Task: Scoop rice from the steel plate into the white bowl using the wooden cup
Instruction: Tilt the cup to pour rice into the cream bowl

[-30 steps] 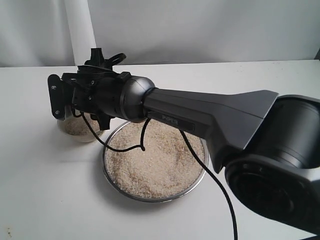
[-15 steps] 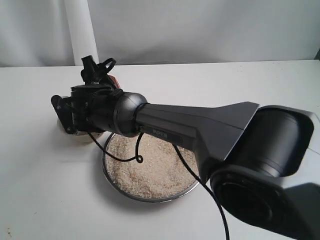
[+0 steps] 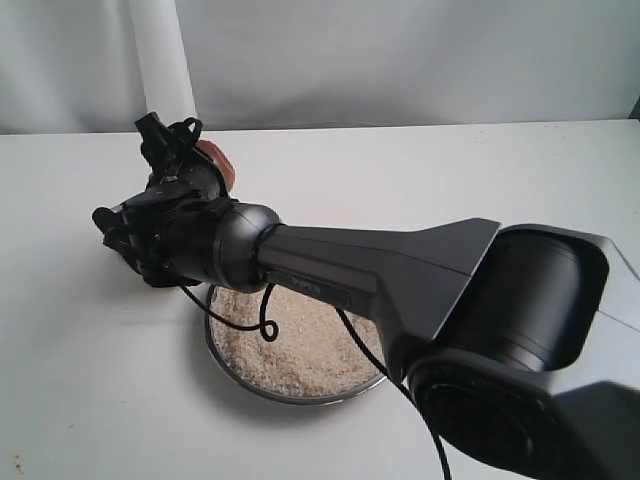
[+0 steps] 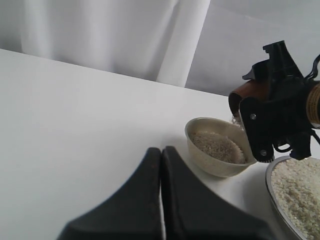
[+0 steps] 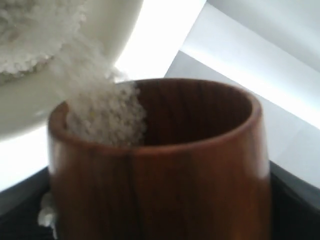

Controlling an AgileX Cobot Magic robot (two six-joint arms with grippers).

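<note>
My right gripper (image 4: 256, 97) is shut on the reddish-brown wooden cup (image 4: 243, 93), tipped above the far rim of the white bowl (image 4: 212, 165). In the right wrist view, rice (image 5: 100, 107) spills from the wooden cup (image 5: 165, 175) towards the white bowl (image 5: 117, 30). The bowl holds a mound of rice (image 4: 217, 145). The steel plate (image 3: 240, 376), covered with rice (image 3: 305, 345), lies under the right arm. In the exterior view the wooden cup (image 3: 216, 165) shows behind the right gripper (image 3: 195, 168), and the bowl is hidden. My left gripper (image 4: 161, 150) is shut and holds nothing, well above the table short of the bowl.
The right arm (image 3: 400, 270) stretches across the steel plate (image 4: 274, 192) from the near right. A white curtain (image 3: 160, 60) hangs behind the table's far edge. A black cable (image 3: 262, 325) dangles over the rice in the plate.
The right arm has rolled its wrist. The wooden cup has come into sight, tipped over. The bowl has passed behind the gripper in the exterior view.
</note>
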